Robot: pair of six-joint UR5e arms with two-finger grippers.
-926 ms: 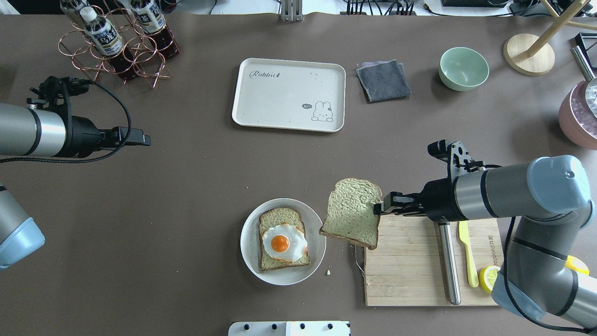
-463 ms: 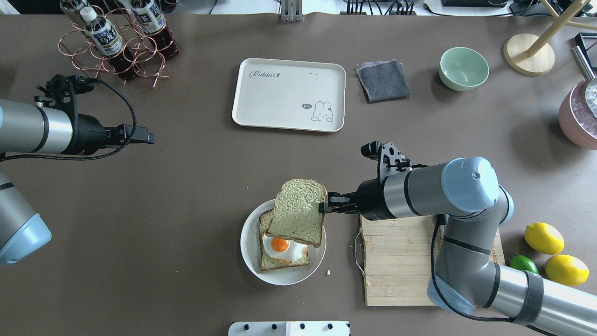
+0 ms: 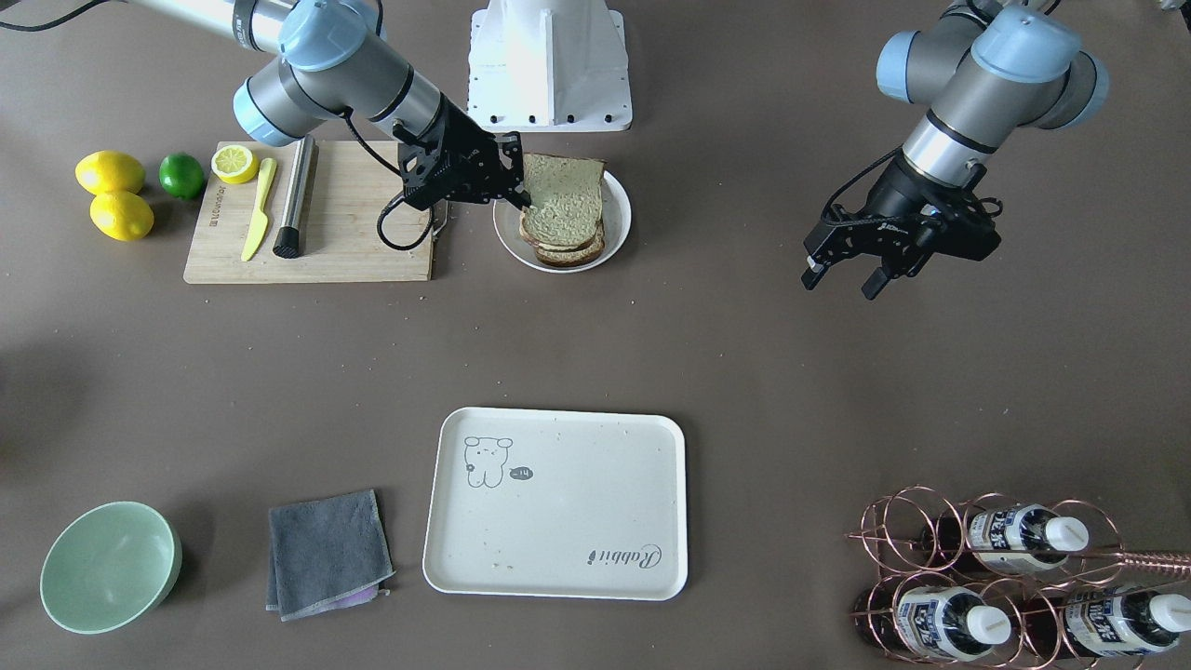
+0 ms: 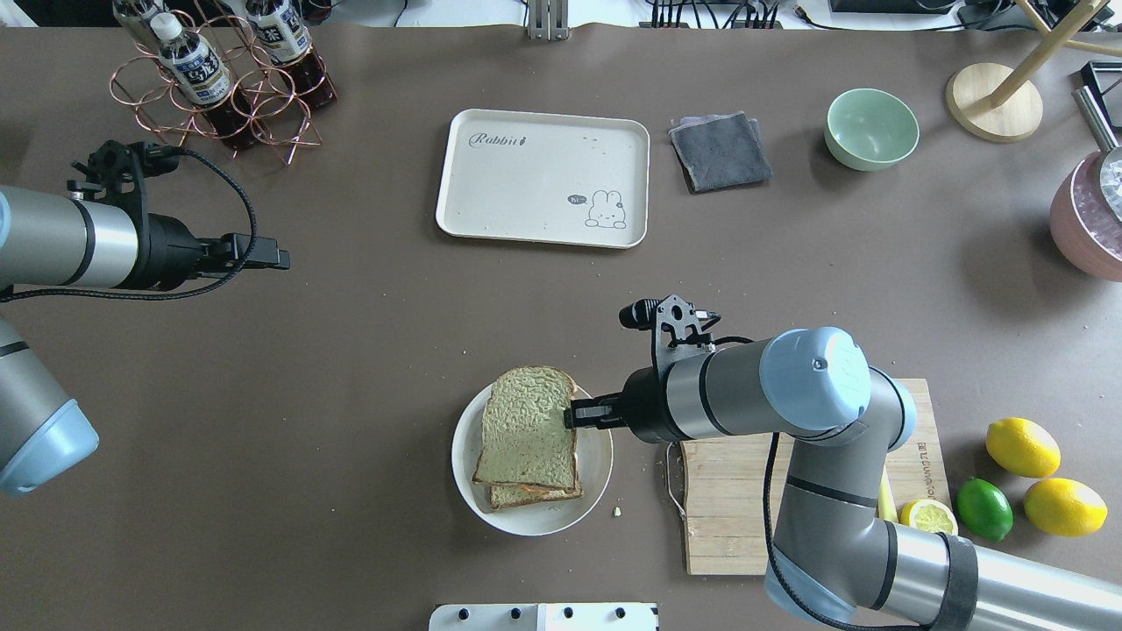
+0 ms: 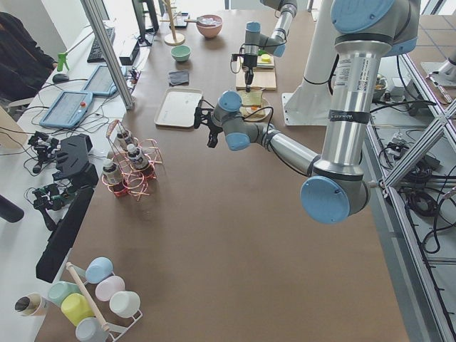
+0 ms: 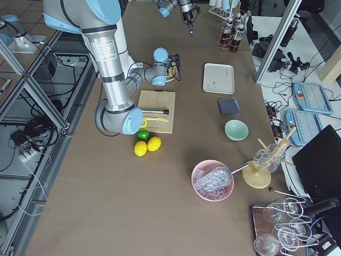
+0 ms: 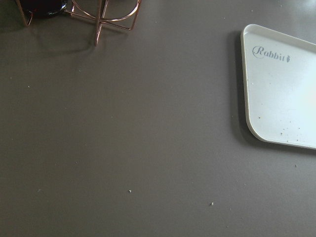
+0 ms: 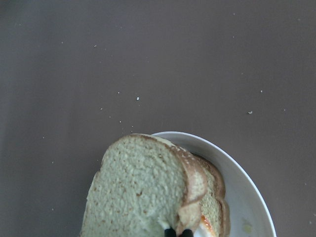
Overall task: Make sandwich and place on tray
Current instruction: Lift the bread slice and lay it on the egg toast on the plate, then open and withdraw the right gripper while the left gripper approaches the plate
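Right gripper (image 4: 571, 414) pinches the right edge of the top slice (image 4: 524, 425), jaws nearly closed on the crust. An edge grip keeps the fingers off the crumb and lets the slice go down flat. The slice sits over the bottom slice (image 4: 536, 496) on the plate (image 4: 465, 478), shifted a bit toward the tray side, so the lower crust shows along the near edge. Egg is almost fully covered; only an orange sliver shows in the right wrist view (image 8: 207, 224). Cannot tell whether the top slice is fully resting or held slightly tilted at the gripped edge; the wrist view suggests that edge rides a little high.

So the sandwich is stacked on the plate, near the robot and just beside the board (image 4: 736, 499). Not released yet.

Tray (image 4: 535, 184) lies well apart, across the table from the plate, with nothing on it but crumbs.

Left gripper (image 3: 842, 281) hangs over bare table, jaws apart, holding nothing, parked clear of the work.

Likely step: release the top slice. Risk: the offset stack could slide when it is lifted for the tray.
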